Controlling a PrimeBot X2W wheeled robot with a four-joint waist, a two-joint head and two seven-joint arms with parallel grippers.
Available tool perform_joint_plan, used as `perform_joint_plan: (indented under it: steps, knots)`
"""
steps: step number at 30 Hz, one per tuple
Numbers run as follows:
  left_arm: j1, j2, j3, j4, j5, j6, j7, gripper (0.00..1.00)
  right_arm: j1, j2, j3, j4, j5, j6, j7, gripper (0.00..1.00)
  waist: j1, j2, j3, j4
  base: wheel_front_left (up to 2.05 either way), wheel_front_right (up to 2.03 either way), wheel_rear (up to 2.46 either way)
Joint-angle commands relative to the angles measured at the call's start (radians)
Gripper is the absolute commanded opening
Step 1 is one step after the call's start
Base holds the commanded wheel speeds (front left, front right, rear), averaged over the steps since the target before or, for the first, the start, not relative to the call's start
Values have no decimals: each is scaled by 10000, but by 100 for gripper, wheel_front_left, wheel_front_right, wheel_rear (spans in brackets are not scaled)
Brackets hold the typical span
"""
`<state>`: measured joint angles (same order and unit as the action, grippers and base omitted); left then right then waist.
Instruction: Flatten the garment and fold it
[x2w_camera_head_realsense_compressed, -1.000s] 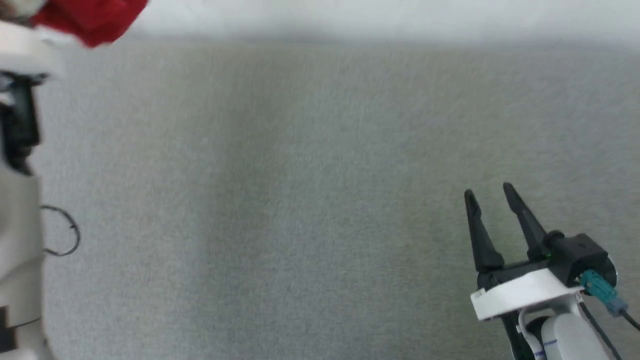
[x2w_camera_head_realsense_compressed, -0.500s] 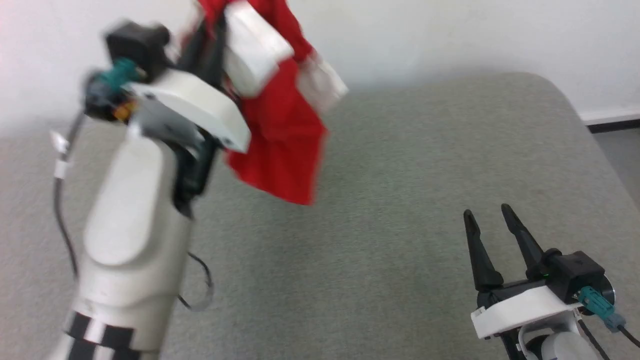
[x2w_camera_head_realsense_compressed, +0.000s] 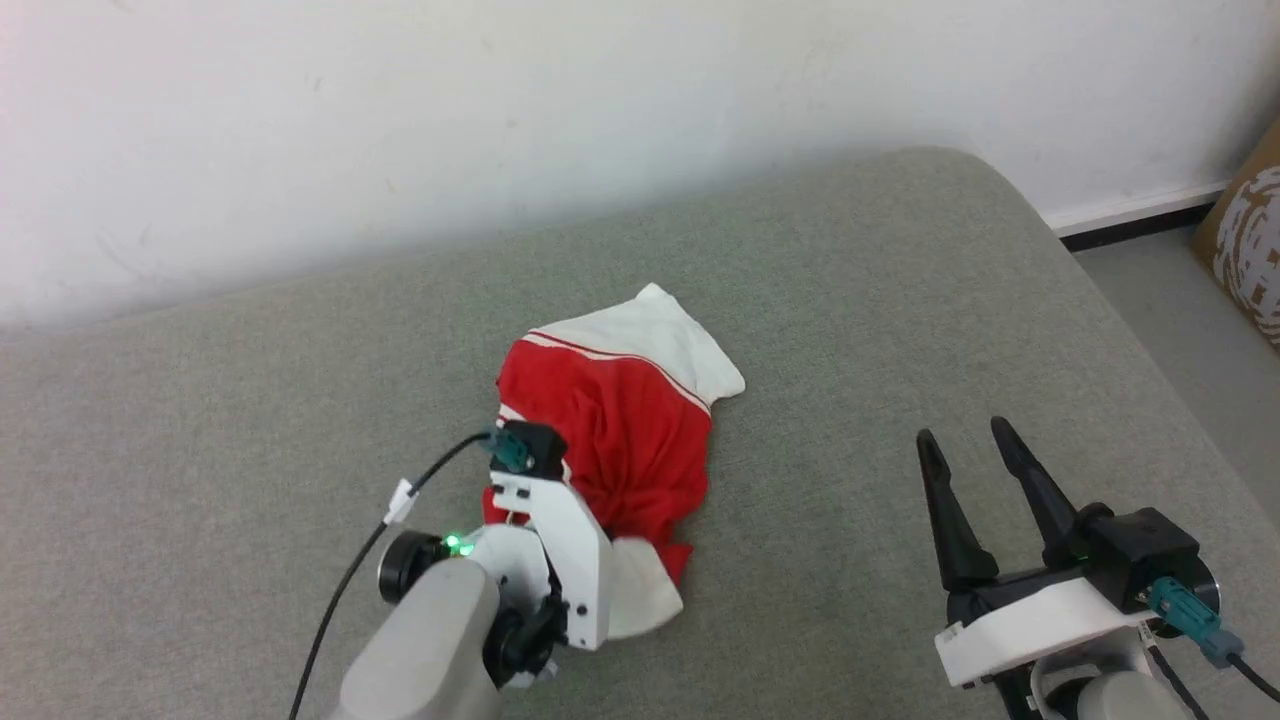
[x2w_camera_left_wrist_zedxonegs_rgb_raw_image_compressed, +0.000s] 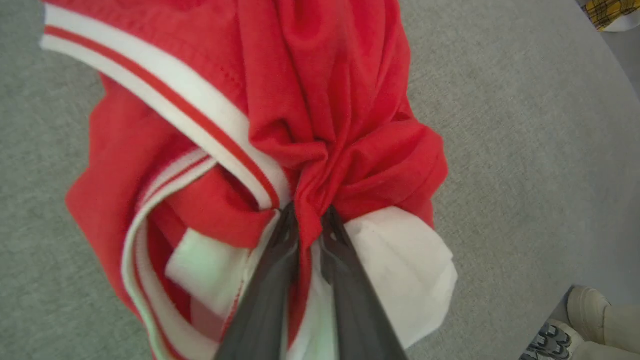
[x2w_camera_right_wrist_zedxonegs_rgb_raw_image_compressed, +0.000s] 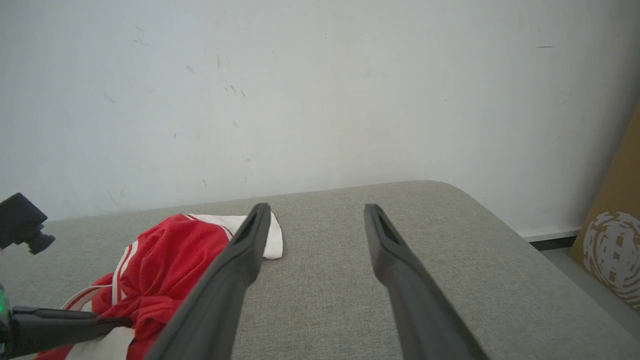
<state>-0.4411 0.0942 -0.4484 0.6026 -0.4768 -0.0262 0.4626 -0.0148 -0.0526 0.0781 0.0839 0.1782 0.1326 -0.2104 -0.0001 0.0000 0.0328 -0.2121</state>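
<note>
Pinching the bunched shirt (x2w_camera_head_realsense_compressed: 625, 425), left gripper (x2w_camera_left_wrist_zedxonegs_rgb_raw_image_compressed: 310, 217) clamped tight, middle of the cushion (x2w_camera_head_realsense_compressed: 900, 300); right gripper (x2w_camera_head_realsense_compressed: 962, 430) near right, spread wide, holding nothing, well apart from the shirt.

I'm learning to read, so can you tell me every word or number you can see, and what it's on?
No words or numbers can be read in these pictures.
garment: red cloth with white sleeves and striped trim, crumpled, no letters showing.
cardboard box: a white swirly print, no letters to make out.
</note>
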Motion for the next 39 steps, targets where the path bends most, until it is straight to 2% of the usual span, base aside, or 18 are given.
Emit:
perform_joint_plan:
  steps: [1, 5, 12, 14, 17, 22, 30, 36, 39]
  knots:
    - [205, -14, -48, 57, -16, 156, 107, 100, 137, 24, 29, -5, 67, -19, 45, 100, 1, 0, -17, 32, 0, 0, 0]
    - [508, -48, 86, -290, -8, 445, -598, 100, 244, 24, 29, -14, 61, -19, 103, 100, 1, 0, -92, 183, 0, 0, 0]
    - [1121, 41, 839, -1788, 610, 1281, -4791, 100, 371, 24, -22, -150, 18, -19, 184, 100, 1, 0, -298, 536, 0, 0, 0]
    - [1457, 58, 890, -2056, 713, 1430, -5404, 100, 419, 24, -14, -188, -11, -19, 226, 100, 1, 0, -349, 624, 0, 0, 0]
    - [1974, 67, 774, -2472, 788, 1474, -5777, 100, 479, 24, -6, -266, -37, -19, 278, 100, 1, 0, -388, 749, 0, 0, 0]
    - [2741, 162, -64, -3181, 1009, 1041, -5479, 100, 516, 24, -23, -369, -42, -19, 334, 100, 1, 0, -330, 931, 0, 0, 0]
    - [2920, 137, -1352, -3061, 1234, 481, -3893, 100, 373, 24, 37, -396, 19, -19, 324, 100, 1, 0, -71, 979, 0, 0, 0]
    - [2647, 108, -1755, -2456, 1227, 349, -2727, 100, 258, 24, 94, -338, 115, -19, 265, 100, 1, 0, 116, 771, 0, 0, 0]
    - [2392, 78, -1764, -2119, 1217, 451, -2342, 100, 211, 24, 104, -290, 165, -19, 210, 100, 1, 0, 253, 627, 0, 0, 0]
